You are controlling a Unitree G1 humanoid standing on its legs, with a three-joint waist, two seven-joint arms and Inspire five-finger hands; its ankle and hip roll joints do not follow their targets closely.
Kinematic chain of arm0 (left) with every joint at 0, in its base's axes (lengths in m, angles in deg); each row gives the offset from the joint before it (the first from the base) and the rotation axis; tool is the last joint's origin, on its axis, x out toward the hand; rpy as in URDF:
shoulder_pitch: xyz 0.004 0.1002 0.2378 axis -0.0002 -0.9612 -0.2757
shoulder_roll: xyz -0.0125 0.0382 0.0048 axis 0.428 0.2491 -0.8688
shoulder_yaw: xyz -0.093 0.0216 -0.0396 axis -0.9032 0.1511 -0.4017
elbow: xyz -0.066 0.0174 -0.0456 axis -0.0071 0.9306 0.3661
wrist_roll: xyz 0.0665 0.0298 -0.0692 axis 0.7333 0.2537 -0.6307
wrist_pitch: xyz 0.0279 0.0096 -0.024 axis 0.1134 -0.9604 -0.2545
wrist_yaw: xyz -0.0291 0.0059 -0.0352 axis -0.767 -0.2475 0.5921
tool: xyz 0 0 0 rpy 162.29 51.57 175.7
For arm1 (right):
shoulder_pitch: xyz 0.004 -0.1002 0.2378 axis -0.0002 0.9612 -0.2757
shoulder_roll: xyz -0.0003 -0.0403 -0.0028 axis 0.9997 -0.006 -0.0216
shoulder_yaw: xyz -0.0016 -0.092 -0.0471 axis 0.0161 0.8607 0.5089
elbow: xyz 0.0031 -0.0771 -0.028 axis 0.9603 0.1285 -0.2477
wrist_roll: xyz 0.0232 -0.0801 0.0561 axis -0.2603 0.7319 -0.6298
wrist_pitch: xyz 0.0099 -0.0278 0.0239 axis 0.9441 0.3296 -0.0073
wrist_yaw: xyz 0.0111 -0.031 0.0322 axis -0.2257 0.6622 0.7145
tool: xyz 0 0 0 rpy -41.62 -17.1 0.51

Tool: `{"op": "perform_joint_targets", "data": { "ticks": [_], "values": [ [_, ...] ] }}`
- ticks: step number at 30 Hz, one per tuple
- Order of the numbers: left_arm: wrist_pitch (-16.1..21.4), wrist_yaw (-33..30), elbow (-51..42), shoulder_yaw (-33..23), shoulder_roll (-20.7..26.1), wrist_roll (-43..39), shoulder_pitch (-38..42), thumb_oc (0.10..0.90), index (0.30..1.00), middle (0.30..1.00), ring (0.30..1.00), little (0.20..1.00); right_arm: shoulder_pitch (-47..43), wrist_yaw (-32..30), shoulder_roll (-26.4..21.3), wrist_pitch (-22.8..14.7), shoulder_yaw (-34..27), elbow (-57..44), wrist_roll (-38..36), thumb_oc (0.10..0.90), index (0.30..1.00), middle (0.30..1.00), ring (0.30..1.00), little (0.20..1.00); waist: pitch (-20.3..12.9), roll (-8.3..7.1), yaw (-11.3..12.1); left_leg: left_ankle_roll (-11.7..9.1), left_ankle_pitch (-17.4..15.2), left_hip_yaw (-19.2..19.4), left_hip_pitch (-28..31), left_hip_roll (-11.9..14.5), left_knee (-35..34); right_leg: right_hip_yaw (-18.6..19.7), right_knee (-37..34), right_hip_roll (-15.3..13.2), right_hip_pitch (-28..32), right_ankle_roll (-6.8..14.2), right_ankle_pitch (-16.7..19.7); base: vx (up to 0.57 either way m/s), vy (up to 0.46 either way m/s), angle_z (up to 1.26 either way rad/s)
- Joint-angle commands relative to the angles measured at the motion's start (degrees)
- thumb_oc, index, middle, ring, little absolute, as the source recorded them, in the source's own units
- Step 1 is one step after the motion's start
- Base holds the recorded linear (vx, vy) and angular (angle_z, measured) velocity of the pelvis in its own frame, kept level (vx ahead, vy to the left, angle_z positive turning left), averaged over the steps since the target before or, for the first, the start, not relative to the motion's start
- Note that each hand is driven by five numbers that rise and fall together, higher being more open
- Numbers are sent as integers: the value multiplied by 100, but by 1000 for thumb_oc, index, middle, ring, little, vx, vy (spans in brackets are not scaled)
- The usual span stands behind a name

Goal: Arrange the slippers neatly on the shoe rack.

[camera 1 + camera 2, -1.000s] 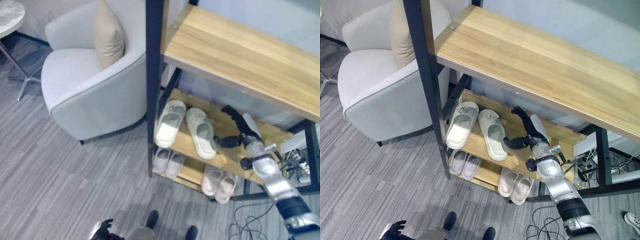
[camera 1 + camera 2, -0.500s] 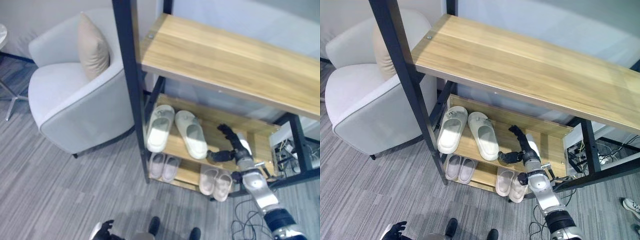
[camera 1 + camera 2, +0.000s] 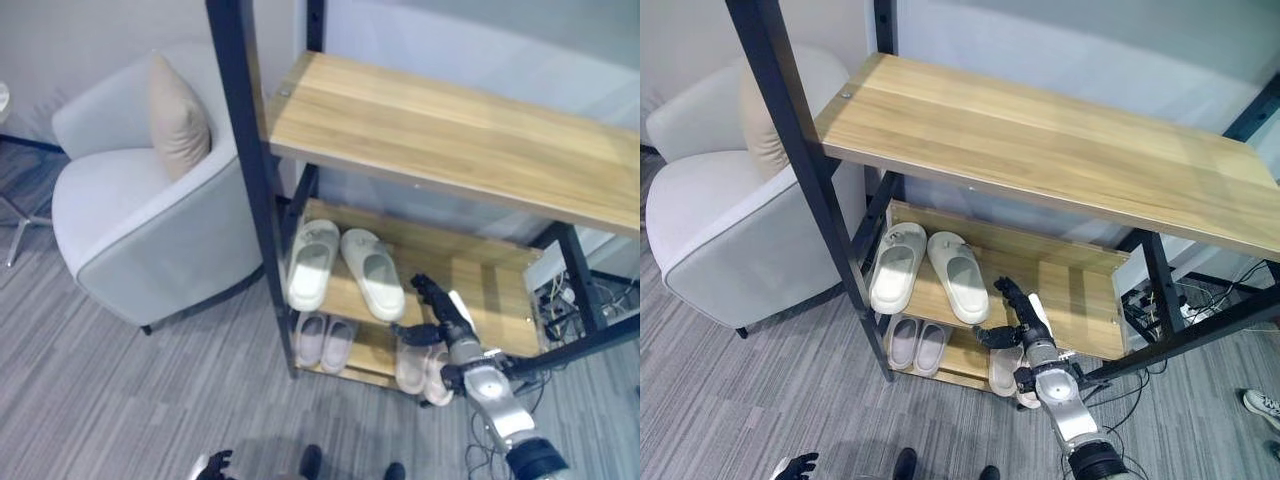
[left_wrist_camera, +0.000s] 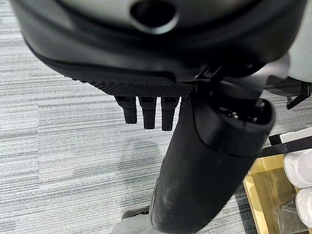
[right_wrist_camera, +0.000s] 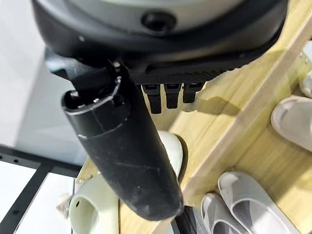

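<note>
Two pale slippers (image 3: pixel 313 265) (image 3: pixel 372 273) lie side by side, soles down, on the left half of the shoe rack's middle shelf (image 3: pixel 480 280). My right hand (image 3: pixel 440 315) hangs at that shelf's front edge, just right of the slippers, open and holding nothing. In the right wrist view its fingers (image 5: pixel 168 95) are straight, with the pale slippers (image 5: pixel 171 148) past the thumb. My left hand (image 3: pixel 795 466) stays low near the floor, fingers (image 4: pixel 146 112) straight, nothing in it.
The rack's wide top shelf (image 3: pixel 450 125) overhangs the work. Two pairs of small pinkish slippers (image 3: pixel 323 340) (image 3: pixel 420 365) sit on the bottom shelf. A grey armchair (image 3: pixel 150 220) with a beige cushion (image 3: pixel 178 115) stands left of the rack. A shoe (image 3: pixel 1260 405) lies at far right.
The camera has pulled back and shifted. My right hand has drawn back from over the middle shelf to its front edge; the two slippers stay put.
</note>
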Motion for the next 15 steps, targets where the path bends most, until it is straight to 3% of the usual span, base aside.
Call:
{"op": "perform_joint_targets", "data": {
  "ticks": [1,15],
  "values": [
    [-1,-122,317,-182,-50,-33,201,800,900,900,900,900,-284,173,-83,-384,100,-787,-459,800,900,900,900,900,-135,123,40,-37,-795,-314,272,-95,37,248,749,-308,131,533,-404,0,0,0],
    [-22,-245,298,-181,-79,-33,218,800,900,900,900,900,-86,475,205,-429,682,-1491,-978,800,900,900,900,900,-101,210,9,-30,-793,-259,303,-83,30,295,796,-298,108,532,-367,6,1,-2]
  ]
}}
